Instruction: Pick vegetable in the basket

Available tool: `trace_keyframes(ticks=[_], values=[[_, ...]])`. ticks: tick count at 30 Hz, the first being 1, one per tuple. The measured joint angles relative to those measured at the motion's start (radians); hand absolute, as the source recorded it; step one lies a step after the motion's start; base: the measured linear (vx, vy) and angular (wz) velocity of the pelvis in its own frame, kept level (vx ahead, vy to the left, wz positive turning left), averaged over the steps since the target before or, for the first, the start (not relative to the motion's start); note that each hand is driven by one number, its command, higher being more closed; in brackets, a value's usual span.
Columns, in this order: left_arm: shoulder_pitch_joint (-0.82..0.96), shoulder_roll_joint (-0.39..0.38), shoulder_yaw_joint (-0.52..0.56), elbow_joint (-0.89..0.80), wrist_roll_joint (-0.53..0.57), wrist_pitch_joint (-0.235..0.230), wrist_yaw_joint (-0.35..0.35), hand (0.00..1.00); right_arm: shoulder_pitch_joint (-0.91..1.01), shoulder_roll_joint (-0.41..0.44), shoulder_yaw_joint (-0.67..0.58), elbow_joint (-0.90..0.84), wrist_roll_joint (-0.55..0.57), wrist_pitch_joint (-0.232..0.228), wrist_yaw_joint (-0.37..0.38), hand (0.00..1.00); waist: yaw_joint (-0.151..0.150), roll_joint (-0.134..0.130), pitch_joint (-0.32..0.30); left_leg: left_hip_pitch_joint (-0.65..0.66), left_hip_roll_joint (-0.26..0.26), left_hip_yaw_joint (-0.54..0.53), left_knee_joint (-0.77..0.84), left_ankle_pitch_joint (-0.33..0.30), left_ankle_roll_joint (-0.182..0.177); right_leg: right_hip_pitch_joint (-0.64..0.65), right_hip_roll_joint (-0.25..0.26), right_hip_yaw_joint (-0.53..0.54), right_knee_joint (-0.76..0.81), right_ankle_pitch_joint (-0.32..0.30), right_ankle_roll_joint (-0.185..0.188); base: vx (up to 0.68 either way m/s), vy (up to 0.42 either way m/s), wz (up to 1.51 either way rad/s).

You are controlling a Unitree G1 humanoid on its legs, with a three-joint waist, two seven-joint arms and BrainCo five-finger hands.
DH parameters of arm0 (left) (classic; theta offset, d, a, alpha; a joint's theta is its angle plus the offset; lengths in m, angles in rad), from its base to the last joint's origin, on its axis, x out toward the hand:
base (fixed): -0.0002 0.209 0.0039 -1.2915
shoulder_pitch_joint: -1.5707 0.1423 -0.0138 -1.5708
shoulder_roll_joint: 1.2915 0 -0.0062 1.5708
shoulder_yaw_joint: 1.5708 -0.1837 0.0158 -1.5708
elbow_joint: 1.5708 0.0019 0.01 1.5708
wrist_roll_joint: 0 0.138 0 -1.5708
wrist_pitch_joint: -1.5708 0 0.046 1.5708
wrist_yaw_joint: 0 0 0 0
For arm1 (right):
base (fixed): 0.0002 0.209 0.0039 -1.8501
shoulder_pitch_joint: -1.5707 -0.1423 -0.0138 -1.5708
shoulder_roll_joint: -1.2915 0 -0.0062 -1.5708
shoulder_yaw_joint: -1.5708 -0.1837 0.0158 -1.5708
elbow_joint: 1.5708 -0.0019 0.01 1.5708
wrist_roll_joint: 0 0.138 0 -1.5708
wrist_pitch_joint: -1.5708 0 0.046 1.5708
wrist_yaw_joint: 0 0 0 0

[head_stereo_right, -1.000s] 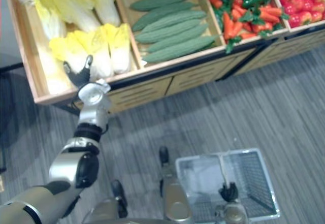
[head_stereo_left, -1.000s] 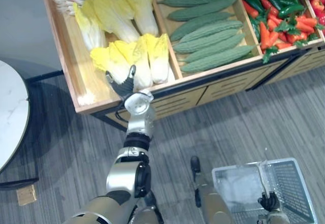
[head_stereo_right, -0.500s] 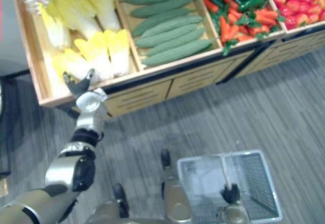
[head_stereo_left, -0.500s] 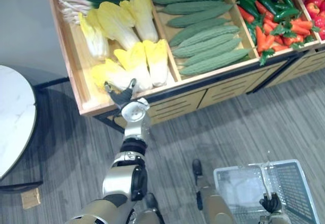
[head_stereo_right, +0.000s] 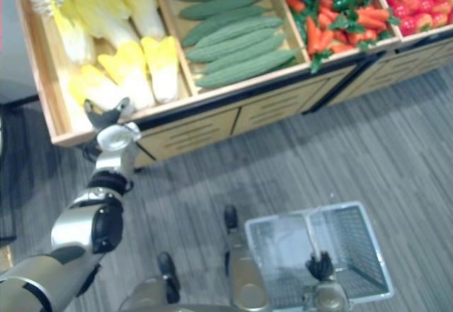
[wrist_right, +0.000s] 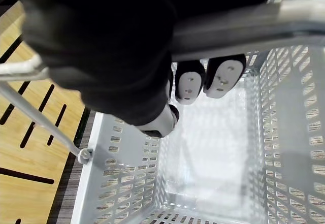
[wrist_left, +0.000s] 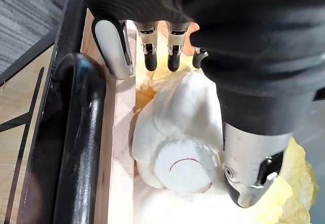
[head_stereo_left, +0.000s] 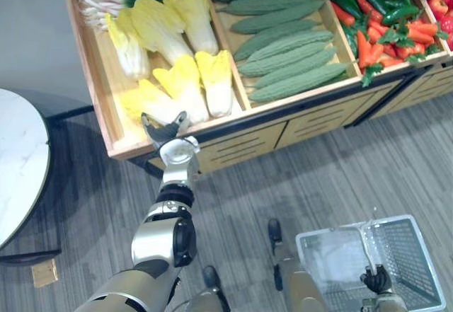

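Left hand [head_stereo_left: 164, 129] over cabbage [head_stereo_left: 145, 100] in crate [head_stereo_left: 86, 64], basket [head_stereo_left: 403, 255] held

The basket [head_stereo_left: 416, 257] is cut off by the lower edge.

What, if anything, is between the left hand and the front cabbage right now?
Nothing visible. The left hand hangs open directly over the cabbage, with its fingers on one side and its thumb on the other. The crate's front wall runs beside the cabbage, not between it and the hand.
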Motion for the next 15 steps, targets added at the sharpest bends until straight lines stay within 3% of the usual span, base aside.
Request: trace_keyframes(ticks=[10,15], values=[[-0.030,0.005,0.004,0.009,0.007,0.013,0.000,0.00,0.004,-0.001,0.011,-0.024,0.008,0.001,0.006,1.00,0.010,-0.002,0.001,-0.016,0.013,0.003,0.001,0.006,-0.010,-0.012,0.010,-0.004,-0.005,0.005,-0.001,-0.01,-0.035,0.00],[-0.030,0.019,-0.036,0.020,0.110,0.046,-0.033,0.00,0.004,-0.001,0.011,-0.025,0.008,0.001,0.006,1.00,0.014,-0.003,0.001,-0.017,0.012,-0.002,0.004,0.006,-0.010,-0.008,0.008,-0.009,-0.010,0.010,-0.004,0.00,-0.004,0.01]])
